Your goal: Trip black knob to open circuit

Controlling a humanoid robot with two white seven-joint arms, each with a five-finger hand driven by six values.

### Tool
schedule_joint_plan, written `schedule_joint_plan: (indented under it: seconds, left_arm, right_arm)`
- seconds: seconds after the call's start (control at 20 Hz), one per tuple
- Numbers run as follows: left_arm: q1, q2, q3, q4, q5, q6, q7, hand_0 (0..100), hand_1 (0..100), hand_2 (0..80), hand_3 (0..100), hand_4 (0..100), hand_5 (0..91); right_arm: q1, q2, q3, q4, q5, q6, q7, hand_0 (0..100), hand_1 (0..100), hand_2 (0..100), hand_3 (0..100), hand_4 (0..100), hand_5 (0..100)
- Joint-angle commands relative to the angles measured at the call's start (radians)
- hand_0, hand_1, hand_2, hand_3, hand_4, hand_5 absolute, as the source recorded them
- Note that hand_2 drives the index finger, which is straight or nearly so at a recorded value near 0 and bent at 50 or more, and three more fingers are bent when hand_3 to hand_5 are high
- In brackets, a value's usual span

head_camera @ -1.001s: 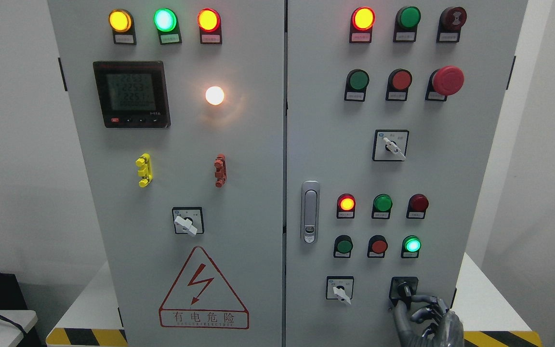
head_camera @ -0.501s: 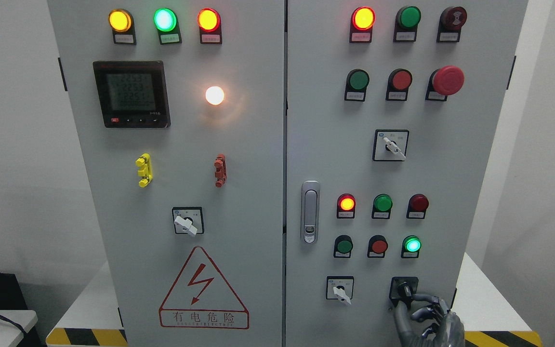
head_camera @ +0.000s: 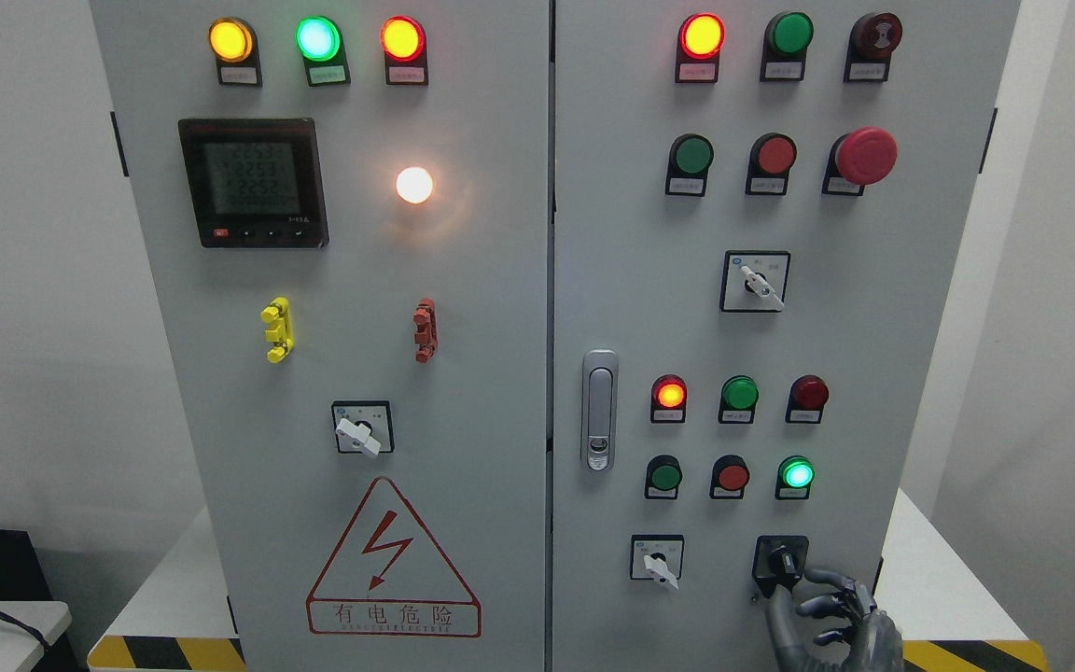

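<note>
An industrial electrical test room was shown: a grey two-door control cabinet [head_camera: 537, 280] was stood against plain white walls. On its doors, lit indicator lamps [head_camera: 318, 38], a digital meter [head_camera: 253, 182] and a high-voltage warning triangle [head_camera: 394, 560] were mounted; below it, hazard striping [head_camera: 164, 653] was laid.

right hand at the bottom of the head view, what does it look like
Only the right hand shows, at the lower right by the black knob. It is dark grey to black with a dull metallic sheen. Its fingers are slim, jointed segments with rounded tips, like a mechanical skeleton hand. No cables, markings or sleeve are visible, and the arm is cut off by the picture's edge.
</note>
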State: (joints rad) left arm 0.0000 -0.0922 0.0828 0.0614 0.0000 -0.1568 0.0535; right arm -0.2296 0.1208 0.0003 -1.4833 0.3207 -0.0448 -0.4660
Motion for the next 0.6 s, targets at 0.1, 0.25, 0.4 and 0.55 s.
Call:
schedule_joint_plan:
  seconds: [0.1,0.25,0.4,0.55]
  left_arm:
    - [-0.008,0.000,0.000,0.000,-0.032,0.000,0.000,12,39,0.0,0,0,0.0]
    - [-0.008,0.000,0.000,0.000,-0.032,0.000,0.000,12,39,0.0,0,0,0.0]
    - [-0.008,0.000,0.000,0.000,-0.034,0.000,0.000,12,39,0.0,0,0,0.0]
    - [-0.008,0.000,0.000,0.000,-0.032,0.000,0.000,12,39,0.0,0,0,0.0]
  right_arm:
    - [0.042,-0.001,0.032,-0.008,-0.003,-0.059,0.004,34,69,36,62,58,55]
    - [0.078,-0.001,0.032,-0.008,-0.006,-0.150,0.006,35,58,30,53,53,50]
    - [0.130,-0.003,0.033,-0.028,-0.009,-0.210,0.007,19,44,27,49,50,47]
    - [0.197,-0.009,0.032,-0.066,-0.017,-0.250,0.099,17,39,20,42,45,43]
